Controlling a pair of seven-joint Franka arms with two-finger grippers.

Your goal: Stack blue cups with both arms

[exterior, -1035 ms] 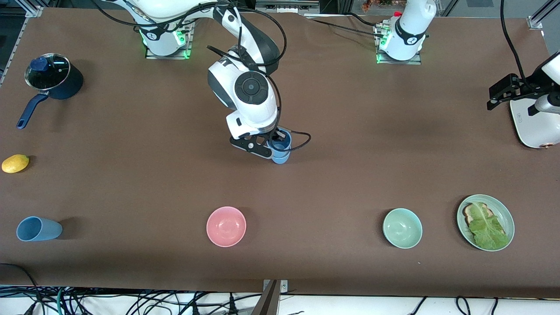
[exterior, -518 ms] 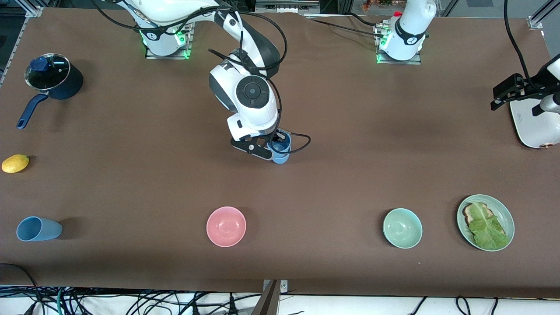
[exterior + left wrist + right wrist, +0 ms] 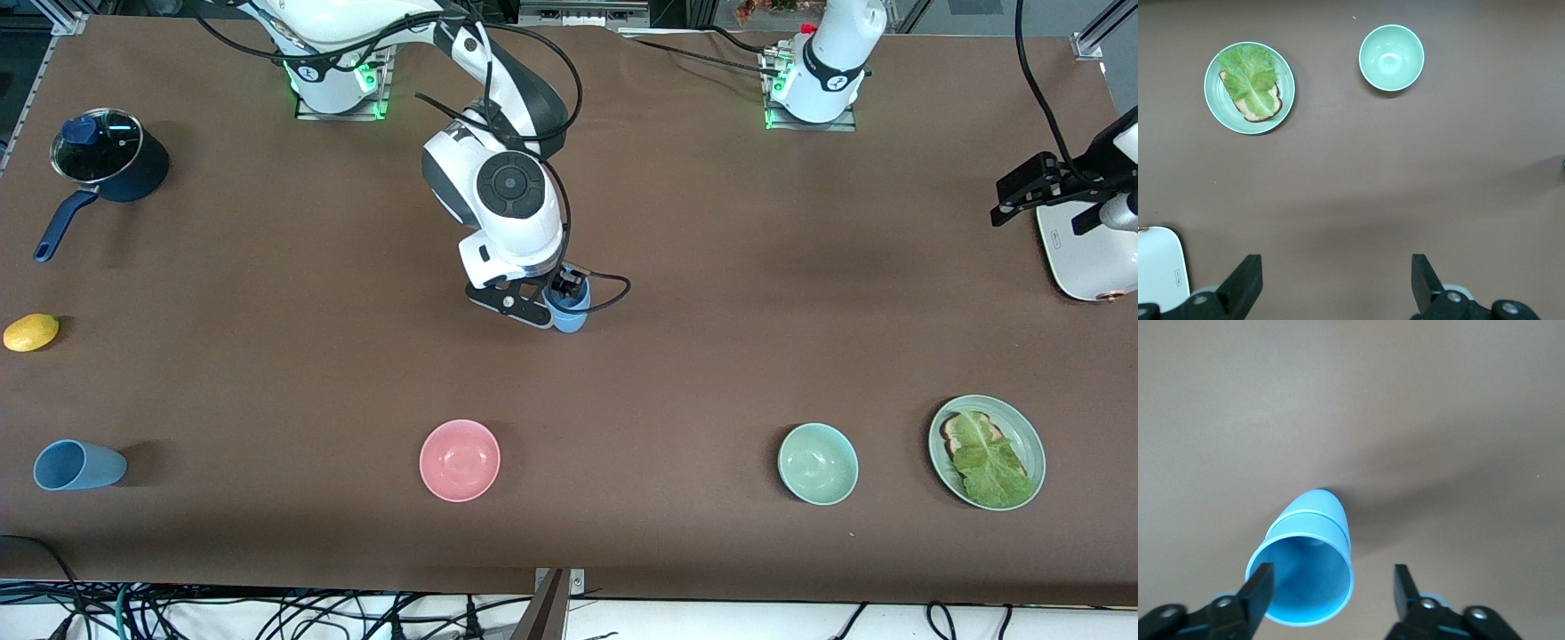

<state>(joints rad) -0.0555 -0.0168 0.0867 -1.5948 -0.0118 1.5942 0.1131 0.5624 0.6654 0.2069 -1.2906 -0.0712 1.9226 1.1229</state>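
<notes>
1. Right gripper (image 3: 558,305), fingers spread and released, straddles the stacked blue cups (image 3: 1308,570) standing mid-table

2. A third blue cup (image 3: 78,465) lies near the front corner at the right arm's end

3. Left gripper (image 3: 1331,287) hangs released over bare table and waits

A robotics lab: two arm bases (image 3: 336,76) bolted with lit mounts at the frame's top edge, a brown-covered table (image 3: 676,356) framed by aluminium rails (image 3: 1092,40), and cables (image 3: 267,613) tangled along the bottom edge.
</notes>
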